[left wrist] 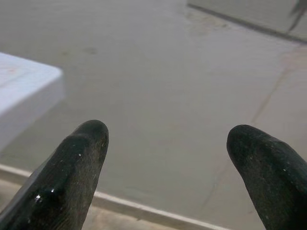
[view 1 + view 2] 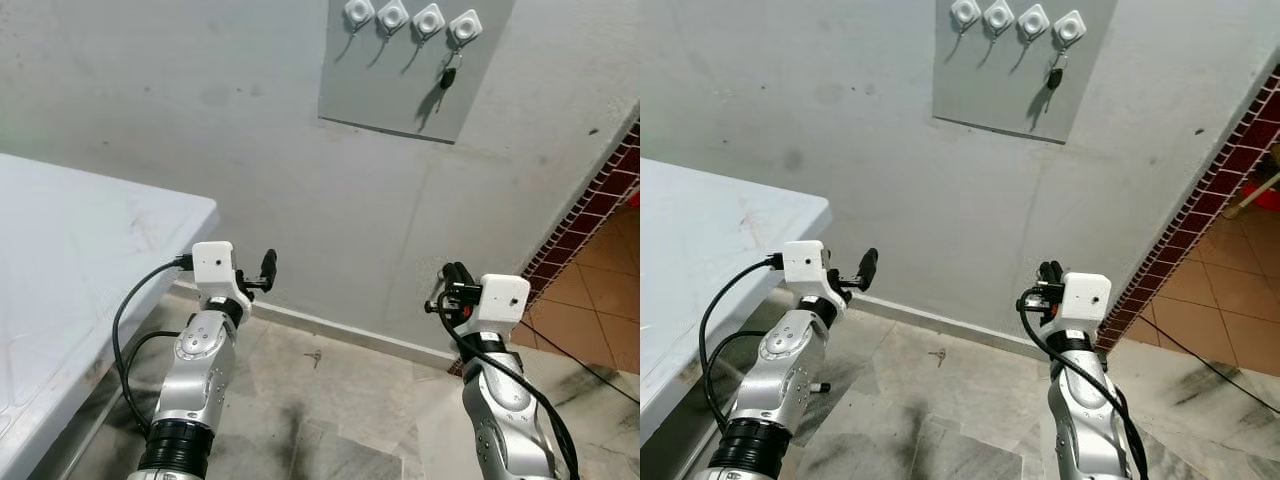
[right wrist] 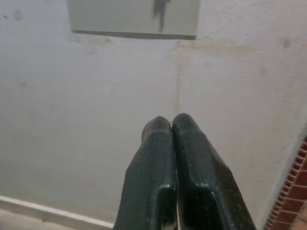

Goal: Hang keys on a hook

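Left wrist view has the left gripper point(image 1: 165, 163) nearest, its two black fingers spread wide with nothing between them, aimed at the bare wall. Beside it the right gripper point(image 3: 171, 143) has its fingers pressed together, and no key or ring can be made out between the tips. From the head, both arms are raised low before the wall, with the white table point(image 2: 60, 260) at the robot's left. On the floor point(image 2: 340, 400) between the arms, near the skirting, lies a small dark thing point(image 2: 316, 356), too small to identify; it might be a key.

Farther off and higher, a grey panel point(image 2: 400, 85) on the wall carries four white hooks. The keys point(image 2: 447, 78) hang from the rightmost hook point(image 2: 464, 28), dangling free against the panel, well apart from both grippers.

By that, the hanging looks done; nothing seems left but drawing the arms away.
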Robot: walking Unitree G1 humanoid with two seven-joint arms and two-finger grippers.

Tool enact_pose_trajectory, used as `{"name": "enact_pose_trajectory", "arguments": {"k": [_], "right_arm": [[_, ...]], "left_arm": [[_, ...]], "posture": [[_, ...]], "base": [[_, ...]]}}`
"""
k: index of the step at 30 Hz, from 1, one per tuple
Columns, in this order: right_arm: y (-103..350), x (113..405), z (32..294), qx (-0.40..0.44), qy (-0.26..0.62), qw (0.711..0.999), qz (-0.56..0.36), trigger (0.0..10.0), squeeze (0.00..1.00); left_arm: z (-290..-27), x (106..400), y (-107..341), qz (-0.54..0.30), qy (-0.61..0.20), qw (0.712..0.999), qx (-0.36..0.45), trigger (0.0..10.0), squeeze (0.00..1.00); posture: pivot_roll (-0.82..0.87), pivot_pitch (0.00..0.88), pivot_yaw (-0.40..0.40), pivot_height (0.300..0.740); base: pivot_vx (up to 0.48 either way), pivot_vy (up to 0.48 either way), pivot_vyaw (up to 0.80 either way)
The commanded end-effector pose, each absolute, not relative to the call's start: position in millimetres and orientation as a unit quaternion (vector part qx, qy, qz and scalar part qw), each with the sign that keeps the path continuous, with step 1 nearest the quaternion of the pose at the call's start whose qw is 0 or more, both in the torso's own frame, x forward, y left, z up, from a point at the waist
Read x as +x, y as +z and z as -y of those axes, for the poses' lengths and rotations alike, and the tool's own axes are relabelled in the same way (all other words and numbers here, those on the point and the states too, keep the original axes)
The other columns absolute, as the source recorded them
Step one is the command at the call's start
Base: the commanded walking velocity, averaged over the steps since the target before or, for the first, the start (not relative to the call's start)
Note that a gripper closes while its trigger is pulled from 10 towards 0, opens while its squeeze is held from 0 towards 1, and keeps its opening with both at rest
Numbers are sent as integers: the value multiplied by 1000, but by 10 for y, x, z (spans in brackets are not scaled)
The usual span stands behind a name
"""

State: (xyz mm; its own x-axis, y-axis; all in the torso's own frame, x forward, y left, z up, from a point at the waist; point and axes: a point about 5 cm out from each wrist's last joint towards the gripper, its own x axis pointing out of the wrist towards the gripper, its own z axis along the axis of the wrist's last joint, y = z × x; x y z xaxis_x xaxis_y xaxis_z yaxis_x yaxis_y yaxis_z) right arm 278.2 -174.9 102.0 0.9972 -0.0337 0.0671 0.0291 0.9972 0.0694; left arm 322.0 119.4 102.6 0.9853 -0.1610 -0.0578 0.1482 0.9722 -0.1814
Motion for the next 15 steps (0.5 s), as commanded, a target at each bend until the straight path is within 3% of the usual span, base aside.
{"name": "enact_pose_trajectory", "arguments": {"k": [1, 5, 15], "right_arm": [[1092, 2805, 1712, 39, -9, 998, 47, 10000, 0], [1092, 2806, 1702, 40, -7, 998, 47, 10000, 0], [1089, 2807, 1675, 41, -4, 998, 47, 10000, 0]], "left_arm": [[-1246, 3229, 1060, -31, -71, 994, -80, 10000, 0], [-1241, 3233, 1071, -28, -73, 994, -75, 10000, 0], [-1236, 3235, 1073, -29, -75, 994, -71, 10000, 0]], "posture": [[46, 19, -62, 740], [47, 18, -63, 740], [48, 8, -61, 740]], "base": [[292, 0, 0], [73, 0, 0], [278, 0, 0]]}}
